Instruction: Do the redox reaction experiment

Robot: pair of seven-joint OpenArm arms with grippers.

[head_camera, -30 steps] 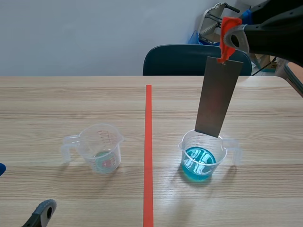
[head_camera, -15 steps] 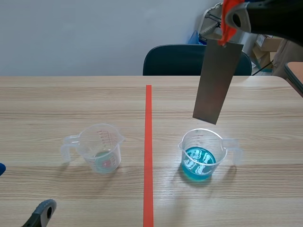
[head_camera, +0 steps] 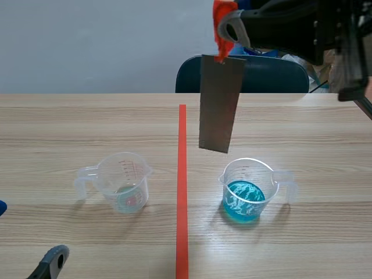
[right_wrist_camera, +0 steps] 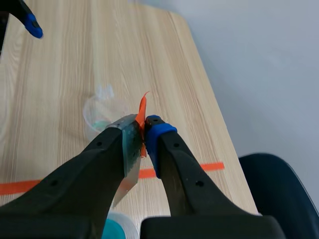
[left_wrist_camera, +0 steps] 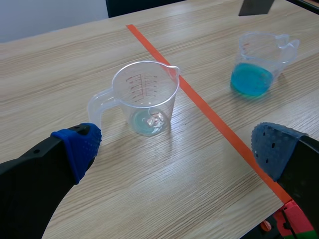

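Count: two clear plastic cups, one metal strip (head_camera: 221, 104), one chair (head_camera: 256, 72), one table (head_camera: 87, 122) with one red tape line (head_camera: 182, 186).

The right cup (head_camera: 250, 189) holds blue liquid; the left cup (head_camera: 123, 181) has only a faint film at the bottom. They stand well apart, one on each side of the line.

Change: a second ago the strip's lower end sat inside the rim of the right cup. Now you have it lifted clear and carried toward the tape line — it hangs in the air beside that cup, not over it.

Strip: flat, dull grey, long rectangle, slightly tilted, with an orange-red tag at its top end.

Your right gripper (right_wrist_camera: 142, 134) is raised, fingers clamped on that tagged end. Your left gripper (left_wrist_camera: 174, 149) sits low near the table edge, fingers spread wide, holding nothing — the left cup stands ahead of it.
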